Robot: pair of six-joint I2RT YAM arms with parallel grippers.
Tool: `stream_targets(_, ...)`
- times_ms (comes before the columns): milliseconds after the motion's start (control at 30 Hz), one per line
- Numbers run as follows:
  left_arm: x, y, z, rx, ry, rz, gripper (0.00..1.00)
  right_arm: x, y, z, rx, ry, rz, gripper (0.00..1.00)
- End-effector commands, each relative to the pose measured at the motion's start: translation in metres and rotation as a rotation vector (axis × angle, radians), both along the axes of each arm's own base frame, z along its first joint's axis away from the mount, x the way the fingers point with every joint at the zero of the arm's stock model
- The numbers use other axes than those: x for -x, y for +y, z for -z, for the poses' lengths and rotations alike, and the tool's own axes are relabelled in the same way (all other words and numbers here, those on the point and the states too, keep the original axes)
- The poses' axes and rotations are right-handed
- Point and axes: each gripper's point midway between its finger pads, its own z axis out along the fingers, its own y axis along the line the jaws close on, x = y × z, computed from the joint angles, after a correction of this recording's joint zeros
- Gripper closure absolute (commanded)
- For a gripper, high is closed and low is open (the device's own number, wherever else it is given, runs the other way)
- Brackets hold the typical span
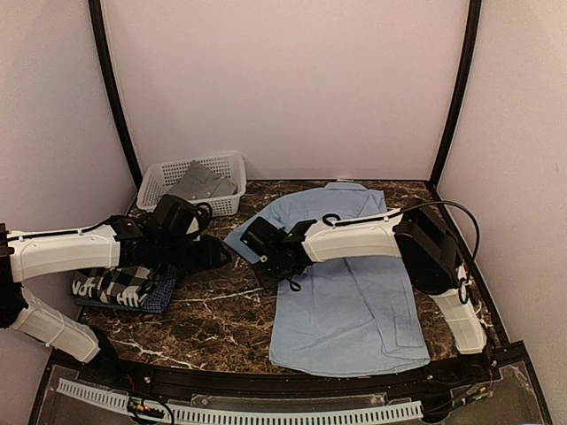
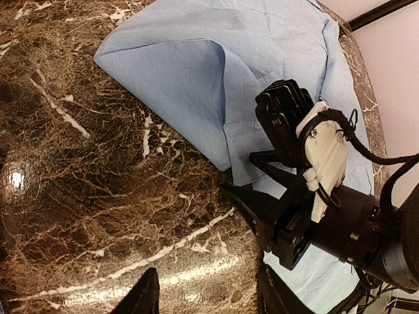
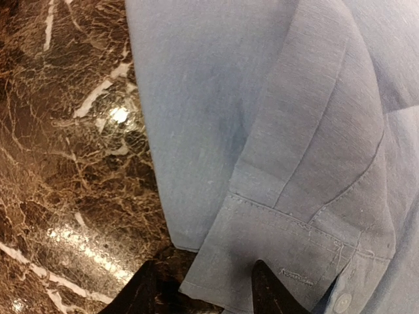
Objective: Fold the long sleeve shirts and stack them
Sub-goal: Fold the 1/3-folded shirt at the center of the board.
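The light blue shirt (image 1: 354, 301) lies flat on the marble table (image 1: 208, 314), right of centre. At its left edge the right gripper (image 3: 206, 291), half open, straddles the sleeve cuff (image 3: 281, 248) without clamping it; closing there may catch only the hem and slip. The left gripper (image 2: 206, 297) hovers nearby, half open, empty.

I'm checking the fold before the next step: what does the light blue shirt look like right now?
The light blue shirt is thin woven cloth, lying flat on the dark marble table, collar at the far end, hem at the near end. One sleeve is folded in over its body, its cuff at the shirt's edge. The right gripper hangs over that cuff, jaws apart.
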Motion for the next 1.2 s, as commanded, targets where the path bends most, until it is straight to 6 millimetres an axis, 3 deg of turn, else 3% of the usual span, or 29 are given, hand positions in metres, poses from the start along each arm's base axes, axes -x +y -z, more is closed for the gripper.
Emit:
stream_targets(0,0.004,0.005,0.0,0.0,-0.001,0.003,0.51,0.004,-0.009,0.02,0.058,0.019,0.028,0.58)
stream_targets(167,0.004,0.005,-0.002,0.001,-0.005,0.01,0.51,0.007,-0.012,0.016,0.05,0.022,0.033,0.82)
stream_targets(333,0.006,0.001,-0.006,0.014,-0.005,0.033,0.51,0.005,-0.008,0.0,0.02,0.015,0.028,1.0)
stream_targets(500,0.009,-0.003,-0.011,0.032,-0.009,0.059,0.51,-0.002,-0.003,-0.024,-0.032,0.006,0.027,1.0)
stream_targets(767,0.03,-0.021,-0.011,0.112,0.059,0.161,0.51,-0.019,0.003,-0.092,-0.212,-0.002,0.012,1.0)
stream_targets(933,0.056,-0.041,-0.003,0.093,0.114,0.248,0.51,-0.04,-0.012,-0.128,-0.304,-0.034,0.036,1.0)
stream_targets(1167,0.115,-0.064,0.032,0.021,0.277,0.358,0.52,-0.077,-0.037,-0.16,-0.352,-0.1,0.061,1.0)
